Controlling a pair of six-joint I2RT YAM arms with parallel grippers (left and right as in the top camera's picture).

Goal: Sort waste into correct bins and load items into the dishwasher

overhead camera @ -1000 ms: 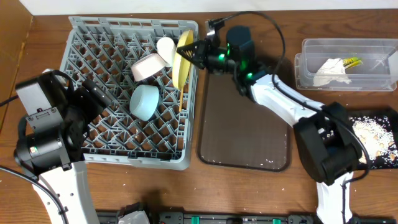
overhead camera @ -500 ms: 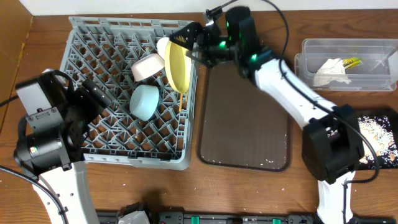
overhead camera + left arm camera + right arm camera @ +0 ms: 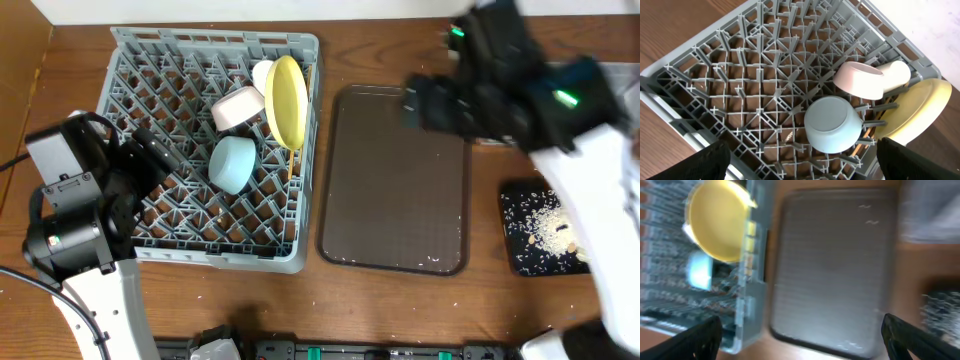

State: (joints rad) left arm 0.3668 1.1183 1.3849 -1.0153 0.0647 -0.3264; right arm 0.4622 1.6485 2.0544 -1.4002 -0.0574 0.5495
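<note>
The grey dishwasher rack (image 3: 150,75) holds the yellow plate (image 3: 285,100) on edge at its right side. Beside the plate lie a pinkish-white bowl (image 3: 238,108), a light-blue bowl (image 3: 232,163) and a cream cup (image 3: 264,75). The left wrist view shows the same rack (image 3: 740,75), plate (image 3: 912,107) and blue bowl (image 3: 832,124). My left gripper (image 3: 800,165) hangs open over the rack's left part, holding nothing. My right gripper (image 3: 430,105), motion-blurred, is open and empty above the tray's far right corner (image 3: 802,340). Pale crumbs lie in the black bin (image 3: 515,250). My right arm hides the clear tub.
A dark brown tray (image 3: 395,190) lies between the rack and the black bin, with a few specks near its front edge. My left arm's wrist is at the rack's left edge. Bare wood runs along the front.
My right gripper opened and let go of the yellow plate, which now stands in the rack. The right arm swung away to the right, past the tray. The left arm has not moved.
</note>
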